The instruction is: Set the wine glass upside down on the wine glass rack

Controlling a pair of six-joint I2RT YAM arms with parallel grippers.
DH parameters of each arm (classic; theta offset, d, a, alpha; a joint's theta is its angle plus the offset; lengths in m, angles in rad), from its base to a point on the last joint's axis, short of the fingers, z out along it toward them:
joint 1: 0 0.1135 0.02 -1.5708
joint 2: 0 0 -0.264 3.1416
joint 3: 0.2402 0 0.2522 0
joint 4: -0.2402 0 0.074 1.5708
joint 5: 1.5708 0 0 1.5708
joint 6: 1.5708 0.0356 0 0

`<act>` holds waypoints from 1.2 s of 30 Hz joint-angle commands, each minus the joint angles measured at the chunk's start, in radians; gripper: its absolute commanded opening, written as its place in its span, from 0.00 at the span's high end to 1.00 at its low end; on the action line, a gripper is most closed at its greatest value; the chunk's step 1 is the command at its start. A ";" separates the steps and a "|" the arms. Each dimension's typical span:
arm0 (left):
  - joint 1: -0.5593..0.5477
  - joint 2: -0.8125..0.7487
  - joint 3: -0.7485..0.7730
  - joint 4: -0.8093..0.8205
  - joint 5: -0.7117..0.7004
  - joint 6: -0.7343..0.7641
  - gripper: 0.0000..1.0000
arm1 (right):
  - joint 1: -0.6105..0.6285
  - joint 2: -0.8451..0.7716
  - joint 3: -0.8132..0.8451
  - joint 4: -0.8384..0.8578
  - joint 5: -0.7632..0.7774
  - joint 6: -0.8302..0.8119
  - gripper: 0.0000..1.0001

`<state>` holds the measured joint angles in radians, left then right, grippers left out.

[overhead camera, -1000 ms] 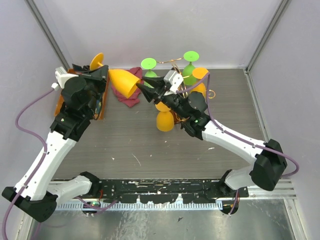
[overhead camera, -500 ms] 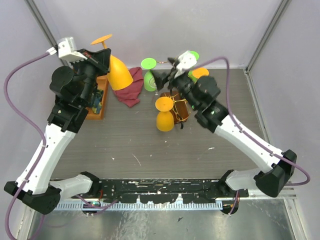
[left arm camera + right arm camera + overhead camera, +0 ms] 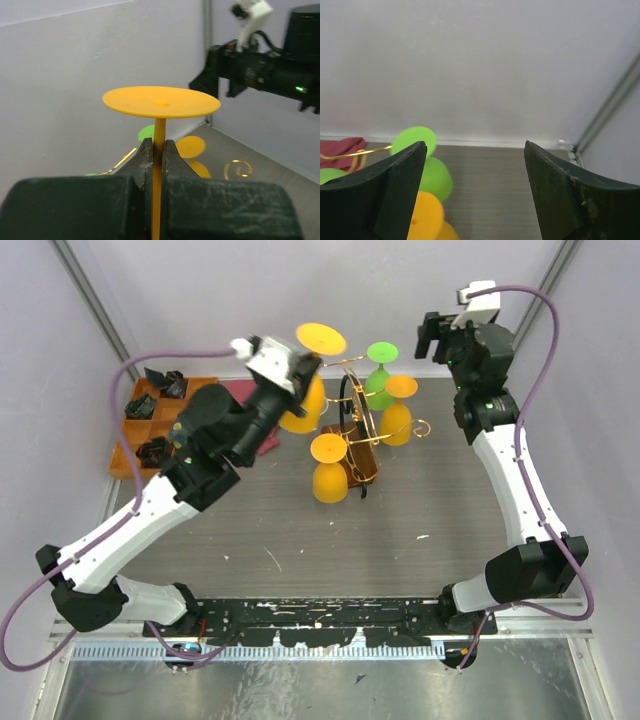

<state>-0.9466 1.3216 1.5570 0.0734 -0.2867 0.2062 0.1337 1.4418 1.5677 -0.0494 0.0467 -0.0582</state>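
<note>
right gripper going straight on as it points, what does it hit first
Likely the back wall; the open right gripper frames only table and wall, green glass off left, depth unclear.

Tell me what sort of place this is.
Probably a robot test cell, not a home: plain walls box in a table, the left arm and right arm are bolted to a rail at its edge, and bright wine glasses hang on a gold wine glass rack.

Wooden tray [image 3: 130, 430] sits at the far left of the gray bench [image 3: 300, 530], with a few small dark bits [image 3: 141, 406] in its compartments, can't tell what they are. Dark red cloth [image 3: 340, 147] lies crumpled near the back wall.
</note>
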 commanded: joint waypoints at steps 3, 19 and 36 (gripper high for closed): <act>-0.254 -0.001 -0.067 0.208 -0.048 0.201 1.00 | -0.160 -0.046 -0.053 -0.024 -0.004 0.075 0.16; -0.444 0.235 -0.332 0.762 -0.360 0.030 1.00 | -0.242 -0.015 -0.033 -0.048 0.010 0.026 0.16; -0.451 0.585 -0.234 1.145 -0.574 0.131 1.00 | -0.254 -0.027 -0.044 -0.033 -0.004 0.005 0.15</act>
<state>-1.3949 1.8366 1.2587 1.0264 -0.7986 0.2756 -0.1154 1.4380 1.5032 -0.1364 0.0509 -0.0544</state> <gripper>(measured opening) 0.042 0.845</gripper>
